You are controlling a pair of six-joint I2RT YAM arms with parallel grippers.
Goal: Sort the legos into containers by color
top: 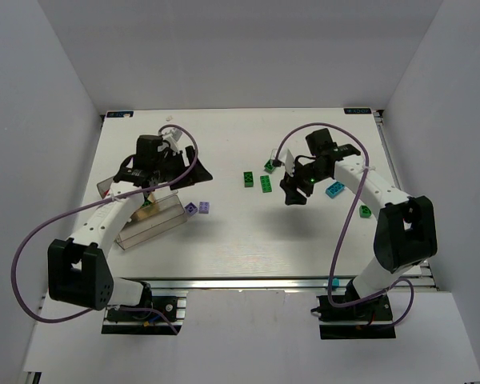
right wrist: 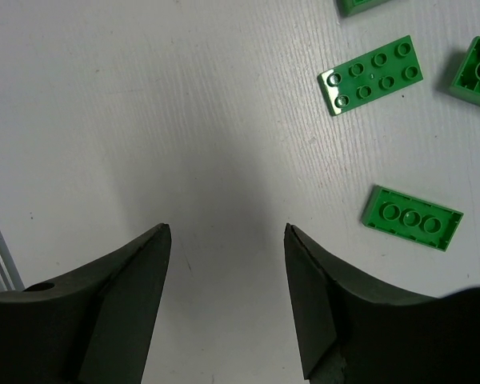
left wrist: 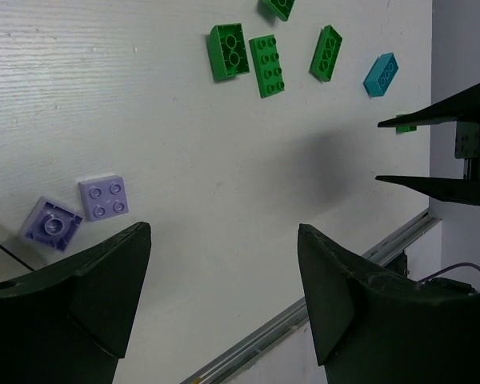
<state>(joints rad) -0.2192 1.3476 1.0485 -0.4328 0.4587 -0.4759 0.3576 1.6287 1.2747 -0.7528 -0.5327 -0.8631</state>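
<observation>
The left arm (top: 104, 224) and right arm (top: 384, 240) rise from the near edge of the white bench (top: 240, 248).

Closest in on the left lies the clear container (top: 148, 218), askew under the left arm. A tan bit shows inside it, and whether any bricks are in it I cannot tell. Just right of it two purple bricks sit side by side on the bench: the darker purple brick (left wrist: 52, 224), upside down, nearer the container and the paler purple brick (left wrist: 104, 198), studs up, beside it.

Over on the right, a lone green brick (top: 365, 211) rests close to the right arm's elbow.

A little farther out, the right jaws hang above bare bench, well apart with nothing between them. Their dark fingers (right wrist: 120, 304) frame only white surface. The teal brick (top: 334, 190) lies just to their right, partly tucked beside the arm.

To their left, near mid-bench, the green plate (top: 266, 183) lies flat with its studs up, and the green block (top: 248, 178) sits near it on the left.

Beyond the container, the left jaws also stand wide apart and hold nothing. In the left wrist view their fingers (left wrist: 104, 288) point across the bench toward the green bricks.

Farthest out is the far green brick (top: 270, 166), just behind the plate.

All these bricks lie loose on the bench, outside the container.
</observation>
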